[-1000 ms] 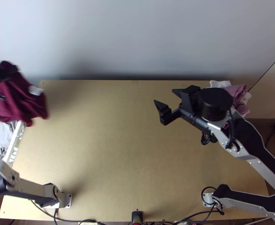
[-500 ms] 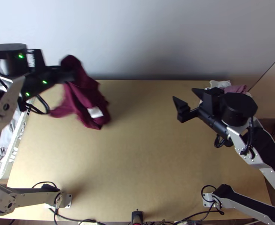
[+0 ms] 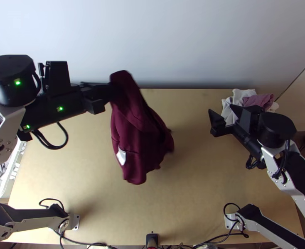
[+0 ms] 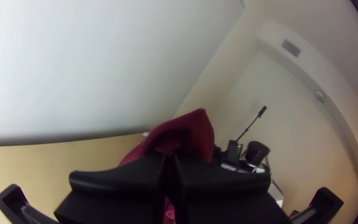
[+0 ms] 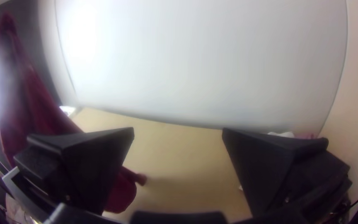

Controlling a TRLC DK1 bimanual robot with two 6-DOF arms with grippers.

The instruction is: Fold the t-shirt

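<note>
The left gripper [image 4: 170, 161], jaws pressed together on an upper bit of the maroon t-shirt [image 3: 141, 135], has swung it from the far left to hang bunched over the table's [image 3: 202, 191] far middle, so spreading could come next; farther right, the right gripper [image 3: 221, 108], jaws spread, has shifted right, probably making room

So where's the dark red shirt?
In the top view, the dark red shirt hangs from the left gripper over the table, just left of the middle, with the right gripper to its right.
</note>
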